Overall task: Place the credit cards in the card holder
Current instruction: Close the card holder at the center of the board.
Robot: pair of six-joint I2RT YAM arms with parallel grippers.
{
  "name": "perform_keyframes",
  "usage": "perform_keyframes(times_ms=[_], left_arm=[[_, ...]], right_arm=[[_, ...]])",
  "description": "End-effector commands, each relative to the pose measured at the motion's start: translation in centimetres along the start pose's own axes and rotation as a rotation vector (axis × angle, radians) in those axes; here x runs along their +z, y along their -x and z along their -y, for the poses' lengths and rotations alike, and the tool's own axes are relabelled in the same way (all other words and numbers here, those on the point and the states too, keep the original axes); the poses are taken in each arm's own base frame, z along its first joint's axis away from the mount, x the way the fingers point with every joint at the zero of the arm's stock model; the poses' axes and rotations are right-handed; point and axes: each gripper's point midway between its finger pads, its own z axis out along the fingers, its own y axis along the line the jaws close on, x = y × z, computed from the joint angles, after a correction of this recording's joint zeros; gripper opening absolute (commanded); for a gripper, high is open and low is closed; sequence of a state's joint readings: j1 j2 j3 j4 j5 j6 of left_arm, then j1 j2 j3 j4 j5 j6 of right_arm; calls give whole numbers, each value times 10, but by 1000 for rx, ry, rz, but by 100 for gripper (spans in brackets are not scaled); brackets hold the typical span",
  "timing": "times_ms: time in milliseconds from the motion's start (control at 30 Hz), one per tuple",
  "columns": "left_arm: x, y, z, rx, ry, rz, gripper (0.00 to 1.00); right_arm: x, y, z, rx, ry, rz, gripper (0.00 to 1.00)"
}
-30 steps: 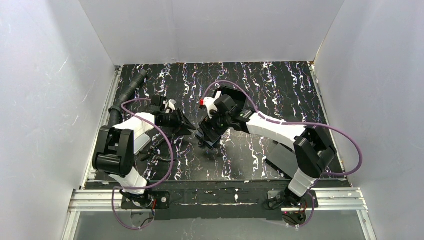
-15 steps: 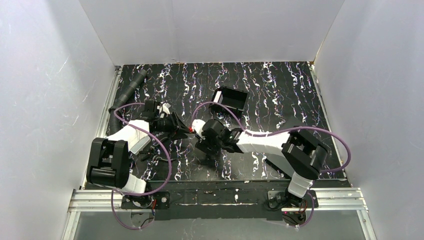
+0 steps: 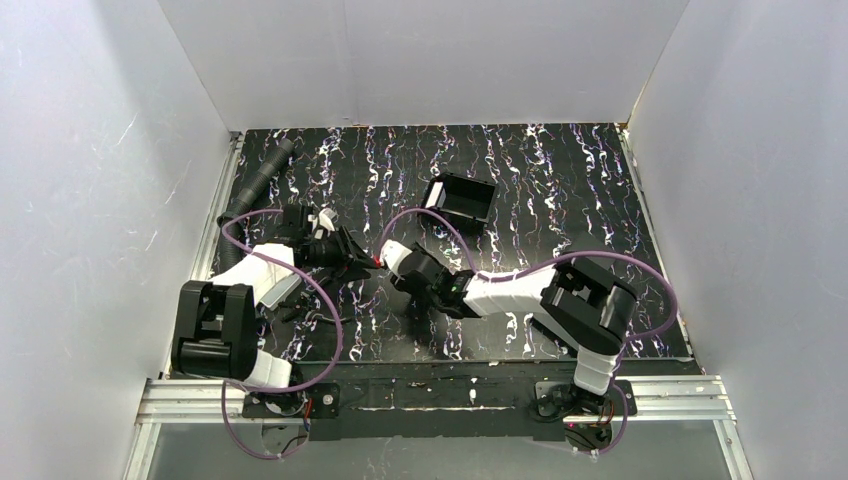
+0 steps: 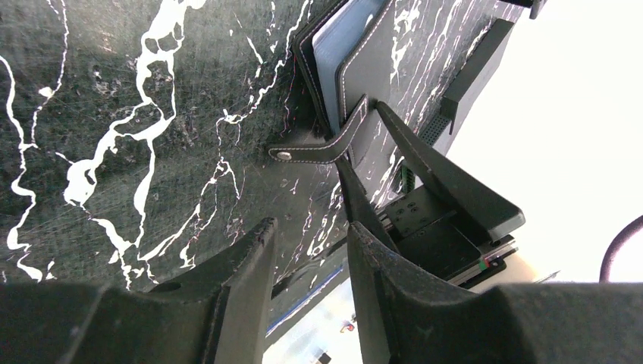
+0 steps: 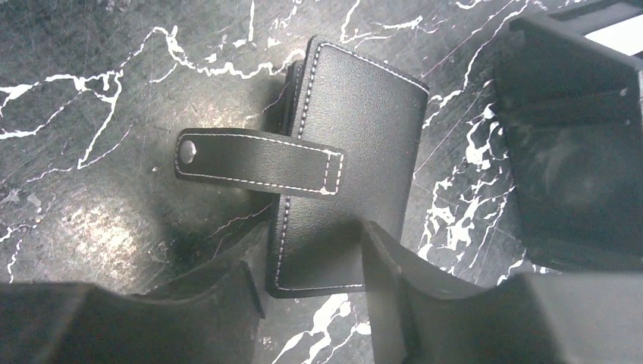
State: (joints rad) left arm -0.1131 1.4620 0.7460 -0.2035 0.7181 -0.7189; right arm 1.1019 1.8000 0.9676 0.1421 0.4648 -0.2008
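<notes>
The card holder [image 5: 356, 144] is a small black stitched wallet lying flat on the marbled table, its snap strap [image 5: 258, 163] folded out to the left. My right gripper [image 5: 315, 250] hangs low over its near end with the jaws half open. One finger stands beside the holder's left edge and the other over its cover. In the left wrist view the card holder [image 4: 364, 72] shows a pale blue-grey inside. My left gripper [image 4: 307, 235] stays just short of the strap [image 4: 318, 152], open, with nothing between its fingers. No separate credit cards show.
A larger black rimmed tray [image 3: 462, 198] stands behind the grippers near the table's middle, and shows as the tray [image 5: 569, 136] at the right of the right wrist view. A black corrugated hose [image 3: 258, 180] runs along the left edge. White walls enclose the table.
My right arm turned at the wrist and came down over the card holder with its jaws narrowing. My left gripper shifted slightly left and kept the same opening.
</notes>
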Motion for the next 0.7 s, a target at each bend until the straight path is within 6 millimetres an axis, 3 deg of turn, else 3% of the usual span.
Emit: perform_keyframes(times_ms=[0, 100, 267, 467, 667], left_arm=[[-11, -2, 6, 35, -24, 8, 38], [-13, -1, 10, 40, -32, 9, 39], [-16, 0, 14, 48, -39, 13, 39], [-19, 1, 22, 51, -59, 13, 40], [-17, 3, 25, 38, -78, 15, 42]], right_arm=[[5, -30, 1, 11, -55, -81, 45], [4, -22, -6, 81, -16, -67, 33], [0, -10, -17, 199, 35, -50, 22], [-9, 3, -16, 412, 133, -37, 3], [-23, 15, -15, 580, 224, -22, 1]])
